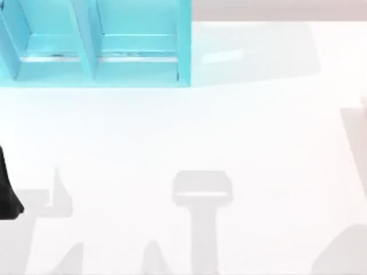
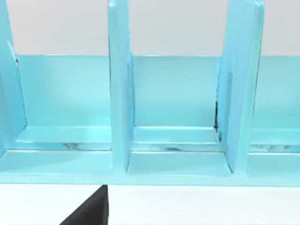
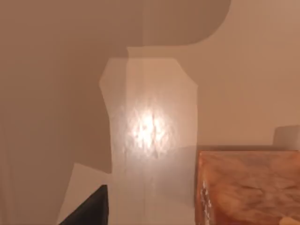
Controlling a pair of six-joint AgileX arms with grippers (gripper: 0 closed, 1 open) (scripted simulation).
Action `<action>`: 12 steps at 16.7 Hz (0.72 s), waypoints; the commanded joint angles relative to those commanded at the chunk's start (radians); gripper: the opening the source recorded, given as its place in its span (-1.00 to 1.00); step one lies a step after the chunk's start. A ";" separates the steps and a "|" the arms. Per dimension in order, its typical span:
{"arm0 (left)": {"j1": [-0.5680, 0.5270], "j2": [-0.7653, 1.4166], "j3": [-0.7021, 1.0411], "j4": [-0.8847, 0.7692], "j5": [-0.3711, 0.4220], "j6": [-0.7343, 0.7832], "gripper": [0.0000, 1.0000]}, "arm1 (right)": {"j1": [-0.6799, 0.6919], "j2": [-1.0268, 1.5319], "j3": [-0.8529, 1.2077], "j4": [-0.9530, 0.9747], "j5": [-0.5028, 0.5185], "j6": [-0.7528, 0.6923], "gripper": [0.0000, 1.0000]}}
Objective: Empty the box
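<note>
Top view: left arm (image 1: 8, 192) sits as a dark shape at the table's far-left edge, about mid-depth; cannot tell whether its claw is open or closed. White table (image 1: 258, 143) runs across, with grey arm shadows along the near side.

Cyan box (image 1: 94, 43) stands at the far left of the table, open side facing near, split by upright dividers into compartments. Two compartments seen from above look bare, with only pale streaks on their floors.

Left wrist view: box (image 2: 173, 112) seen head-on, three compartments between dividers, floors glossy with faint reflections; a dark claw part (image 2: 91, 211) just near of its front lip.

Right wrist view: tan surface with a bright glare spot; an orange marbled block (image 3: 248, 187) close by; dark claw part (image 3: 91, 211). Right claw state: cannot tell
</note>
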 joint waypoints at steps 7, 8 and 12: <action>0.000 0.000 0.000 0.000 0.000 0.000 1.00 | 0.000 0.000 0.000 0.000 0.000 0.000 -0.06; 0.000 0.000 0.000 0.000 0.000 0.000 1.00 | 0.000 0.000 0.000 0.000 0.000 0.000 -0.21; 0.000 0.000 0.000 0.000 0.000 0.000 1.00 | 0.000 0.000 0.000 0.000 0.000 0.000 -0.81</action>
